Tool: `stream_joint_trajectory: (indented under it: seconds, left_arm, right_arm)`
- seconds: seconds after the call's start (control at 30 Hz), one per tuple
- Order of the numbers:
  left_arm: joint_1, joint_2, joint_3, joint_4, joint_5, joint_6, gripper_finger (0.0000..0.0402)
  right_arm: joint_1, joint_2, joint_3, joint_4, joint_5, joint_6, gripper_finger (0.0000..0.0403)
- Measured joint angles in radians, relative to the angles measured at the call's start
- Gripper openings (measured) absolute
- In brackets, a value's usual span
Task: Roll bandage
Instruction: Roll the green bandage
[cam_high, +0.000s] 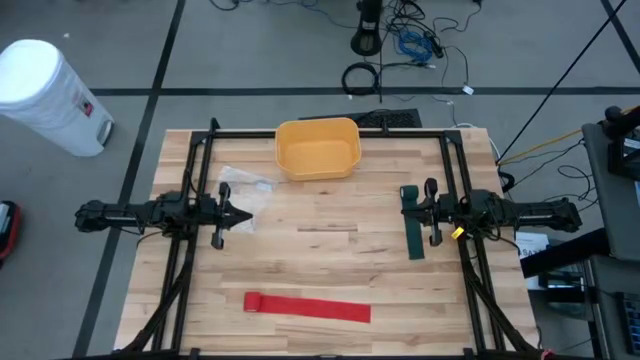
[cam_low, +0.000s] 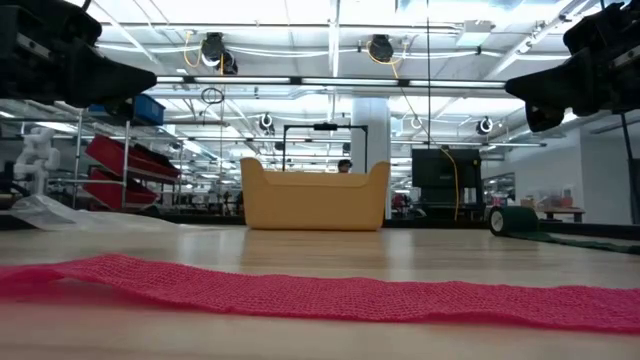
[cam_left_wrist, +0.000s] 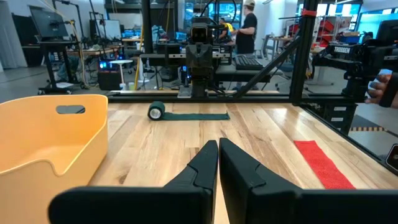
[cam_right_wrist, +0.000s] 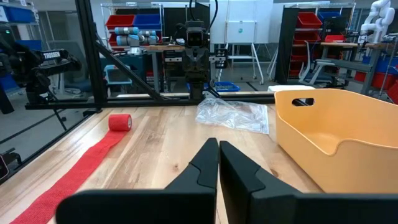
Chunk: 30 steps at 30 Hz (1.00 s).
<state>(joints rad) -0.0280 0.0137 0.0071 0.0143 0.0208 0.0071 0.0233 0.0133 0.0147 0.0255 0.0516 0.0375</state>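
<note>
I am holding my left hand above the left side of the counter, its fingers pressed together and grasping nothing; I am keeping my right hand over the right side in the same way, clenched and empty, its fingers meeting at the tips. The red bandage is lying flat along the near edge of the counter, mostly unrolled, with a small rolled end at its left; it is sitting well apart from both hands. A green bandage is lying on the right side, just beside my right hand, stretched out as a strip with a rolled end nearest the far edge. A yellow bin is standing at the far middle of the counter; a clear plastic bag is lying crumpled near my left hand, between it and the bin.
</note>
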Motion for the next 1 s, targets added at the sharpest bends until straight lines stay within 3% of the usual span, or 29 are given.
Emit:
stream_joint_trajectory:
  seconds: [0.63,1.0]
  left_arm:
    - [0.0,0.0,0.0,0.0,0.0,0.0,0.0022]
    - [0.0,0.0,0.0,0.0,0.0,0.0,0.0022]
  right_arm:
    - [-0.002,0.0,0.0,0.004,0.005,-0.109,0.0]
    - [-0.002,0.0,-0.001,0.045,0.002,0.011,0.0]
